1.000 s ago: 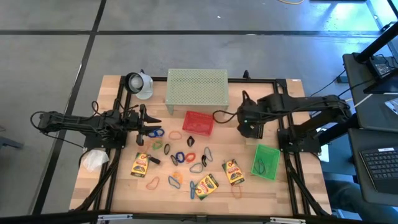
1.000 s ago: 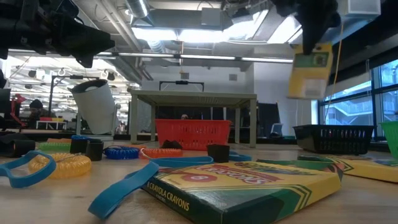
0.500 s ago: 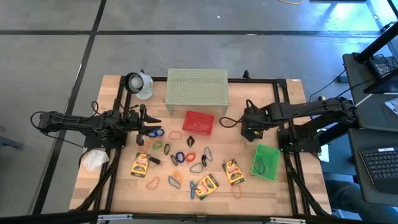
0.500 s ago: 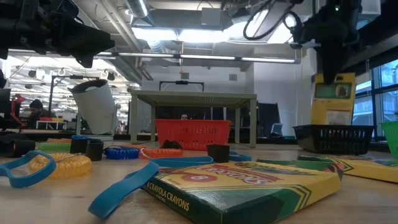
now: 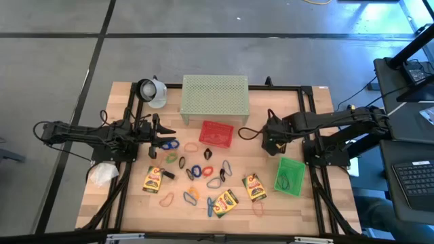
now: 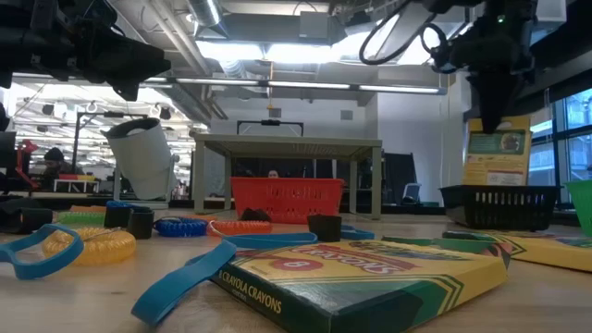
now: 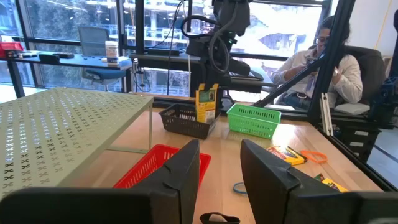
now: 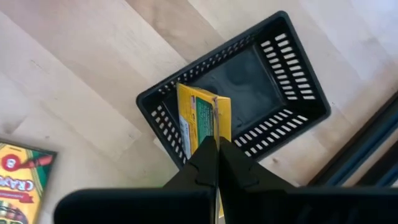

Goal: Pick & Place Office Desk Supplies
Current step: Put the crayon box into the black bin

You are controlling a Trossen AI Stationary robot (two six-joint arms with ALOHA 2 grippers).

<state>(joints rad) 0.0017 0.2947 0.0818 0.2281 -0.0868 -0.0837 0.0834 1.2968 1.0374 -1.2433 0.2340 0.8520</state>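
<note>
Lying near on the counter (image 5: 135, 196), three crayon boxes (image 5: 225, 201) and the loops (image 5: 196, 171) wait. Farther right, the right claw (image 8: 213, 144), pinched shut on a crayon box (image 8: 204, 118), has lowered it into the black basket (image 8: 298, 112), so release looks next. The left claw (image 7: 219, 163) hovers part-open, empty.

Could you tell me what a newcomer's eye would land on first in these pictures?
Most likely the right gripper, shut on a yellow-and-green crayon box and holding it upright in the black basket at the table's right. Next, the scatter of coloured loops mid-table in front of the red basket.
</note>
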